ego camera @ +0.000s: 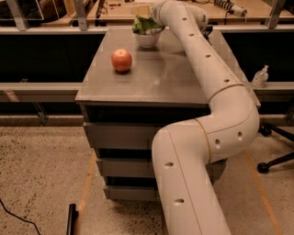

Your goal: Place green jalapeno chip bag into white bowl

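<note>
Gripper (pixel 148 13): located at the top centre of the frame, at the far edge of the grey metal surface (pixel 156 78), directly above the white bowl (pixel 148 40). Whether it is gripping the chip bag or has released it cannot be told; the wrist hides it.

Green jalapeno chip bag (pixel 146 25): crumpled, sitting in the bowl's mouth and rising above its rim, right under the gripper.

Red apple (pixel 121 60): on the surface, nearer the camera and left of the bowl, apart from it.

White arm (pixel 216 92): crosses the right side of the surface.
</note>
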